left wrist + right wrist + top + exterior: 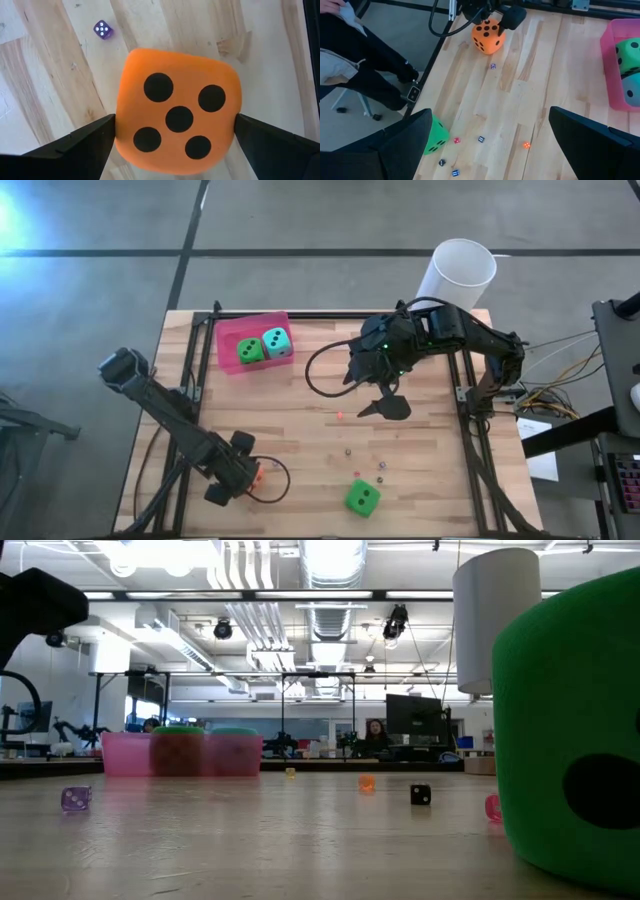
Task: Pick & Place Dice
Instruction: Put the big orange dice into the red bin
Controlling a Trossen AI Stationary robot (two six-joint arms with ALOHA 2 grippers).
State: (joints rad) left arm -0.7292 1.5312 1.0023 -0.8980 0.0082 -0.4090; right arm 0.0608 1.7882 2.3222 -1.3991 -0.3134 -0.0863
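An orange die (177, 112) with five black pips up rests on the wooden table near its front left. My left gripper (174, 117) points down over it, open, one finger at each of two opposite sides. A green die (362, 498) sits on the table near the front edge, right of centre. Another green die (250, 350) and a teal die (277, 342) lie in the pink container (232, 330) at the back left. My right gripper (487, 150) hangs open, high above the table's middle, with nothing between its fingers. My left gripper comes at the orange die from above, fingers pointing down. Its fingertips (102, 132) stand against the die's two opposite side faces (120, 125). I cannot tell whether they touch it. The die sits flat on the table (488, 36).
Several tiny dice (365, 455) are scattered on the boards between the orange and the green die; a purple one (102, 29) lies close to the orange die. A white cup (460, 270) stands at the back right corner. A black frame (470, 440) borders the table.
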